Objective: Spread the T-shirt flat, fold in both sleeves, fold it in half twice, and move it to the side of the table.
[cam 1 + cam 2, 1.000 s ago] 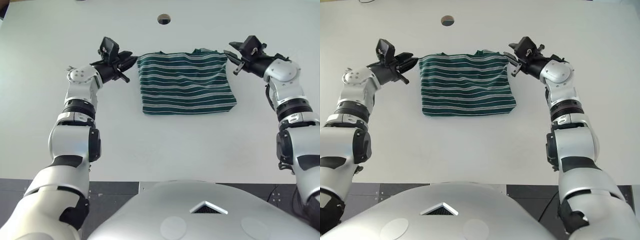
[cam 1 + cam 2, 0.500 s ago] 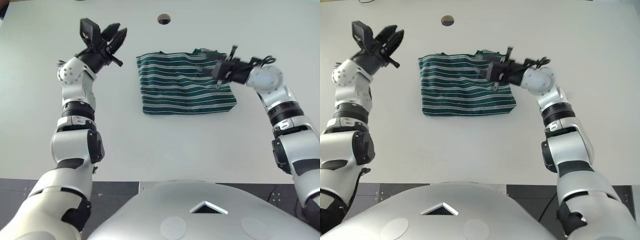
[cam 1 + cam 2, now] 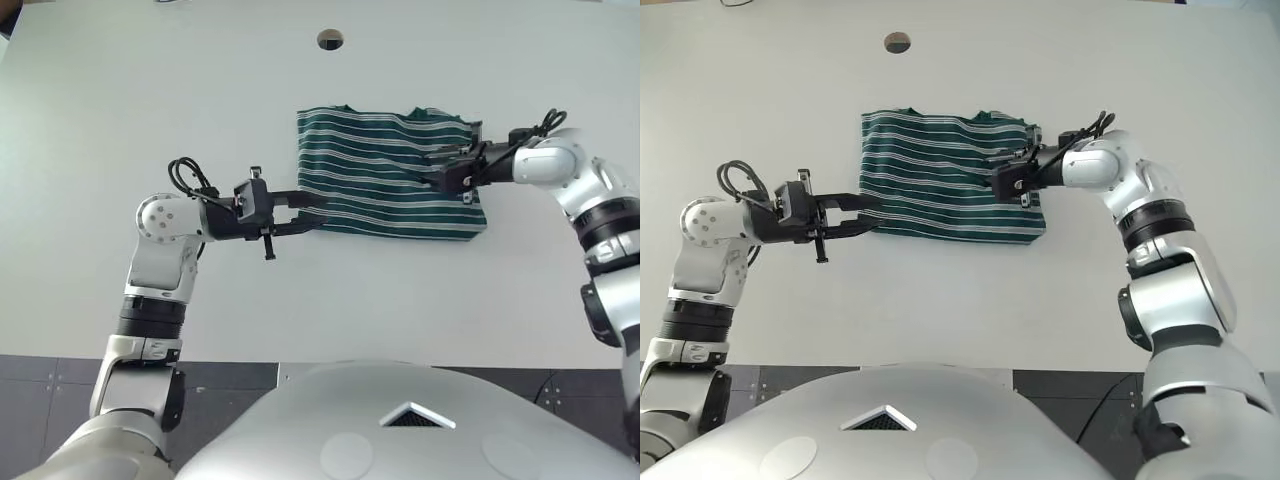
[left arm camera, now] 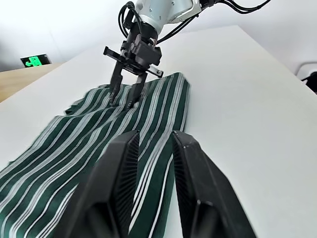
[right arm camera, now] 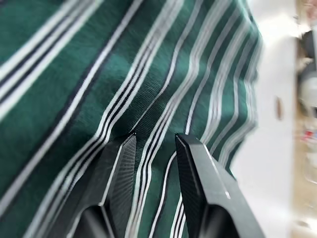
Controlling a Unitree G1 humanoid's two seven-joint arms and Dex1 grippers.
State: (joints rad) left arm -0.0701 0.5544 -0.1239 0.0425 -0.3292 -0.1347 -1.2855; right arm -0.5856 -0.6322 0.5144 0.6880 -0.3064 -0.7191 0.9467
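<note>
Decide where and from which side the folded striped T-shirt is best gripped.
Probably the near left corner of the T-shirt, approached low along the table from the robot's left: it lies flat in thin layers, so only an edge fits inside the left pincer.

Nothing legible; the lit green sign (image 4: 32,61) in the room behind is too small to read

you see the green white-striped t-shirt (image 3: 390,172) folded into a rectangle, lying flat at the table's (image 3: 150,90) far centre.
</note>
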